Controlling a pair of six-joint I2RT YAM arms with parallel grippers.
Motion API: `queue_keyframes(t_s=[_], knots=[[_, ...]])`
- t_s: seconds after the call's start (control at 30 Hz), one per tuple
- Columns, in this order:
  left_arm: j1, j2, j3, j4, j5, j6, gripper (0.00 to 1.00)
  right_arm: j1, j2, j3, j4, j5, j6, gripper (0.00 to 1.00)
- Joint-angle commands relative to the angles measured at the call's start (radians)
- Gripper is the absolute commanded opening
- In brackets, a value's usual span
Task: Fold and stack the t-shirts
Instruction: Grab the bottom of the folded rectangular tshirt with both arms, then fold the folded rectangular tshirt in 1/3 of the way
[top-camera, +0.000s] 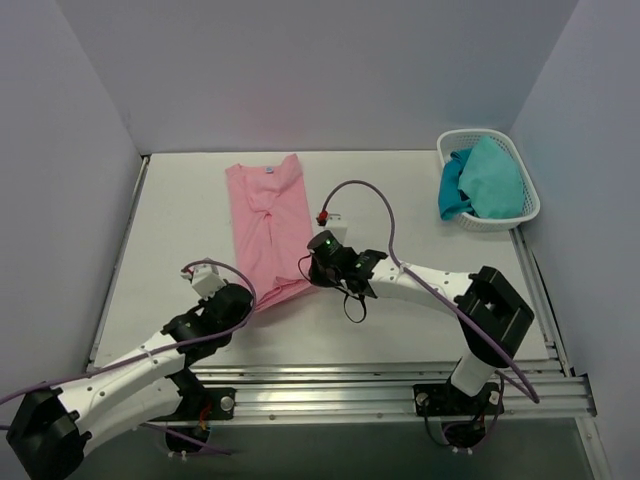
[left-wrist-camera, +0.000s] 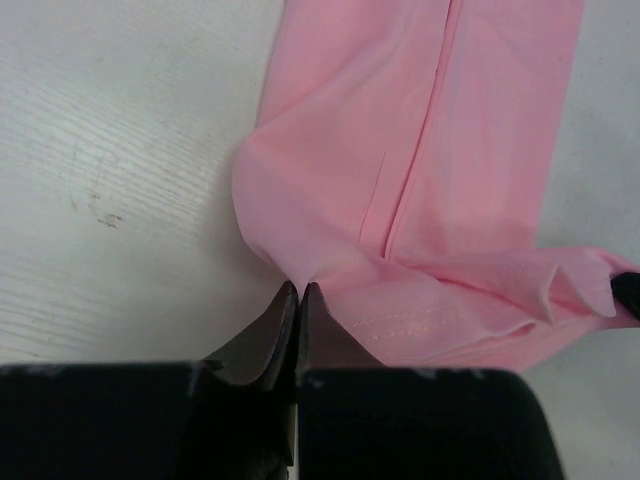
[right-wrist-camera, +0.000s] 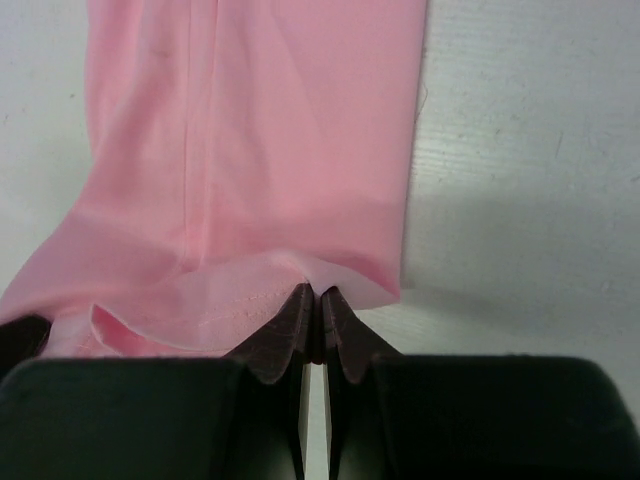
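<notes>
Pink t-shirt (top-camera: 265, 225), seemingly folded lengthwise

t-shirt (left-wrist-camera: 440, 150): soft matt cloth | table (left-wrist-camera: 120, 150): white, faintly grained | basket (top-camera: 505, 224): plastic lattice

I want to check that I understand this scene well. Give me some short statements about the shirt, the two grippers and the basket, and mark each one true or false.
1. The left gripper is shut on the near hem of the pink t-shirt. True.
2. The white basket holds teal cloth. True.
3. The right gripper hangs open above the basket. False: it is shut on the t-shirt's near hem as well.
4. The t-shirt lies spread out with both sleeves showing. False: it is folded into a long, narrow strip.
5. The neck label lies at the end next to the arms. False: it is at the far end.
</notes>
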Motion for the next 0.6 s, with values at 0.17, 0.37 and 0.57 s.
queue_keyframes(t_s=[0.17, 0.37, 0.57], knots=[[0.189, 0.149, 0.138, 0.199, 0.146, 0.257, 0.02, -0.046, 0.146, 0.188, -0.094, 0.063, -0.052, 0.00], [0.327, 0.301, 0.212, 0.340, 0.293, 0.338, 0.02, -0.077, 0.253, 0.338, -0.137, 0.067, -0.080, 0.00], [0.418, 0.479, 0.298, 0.444, 0.373, 0.375, 0.02, -0.133, 0.362, 0.489, -0.177, 0.037, -0.095, 0.00]])
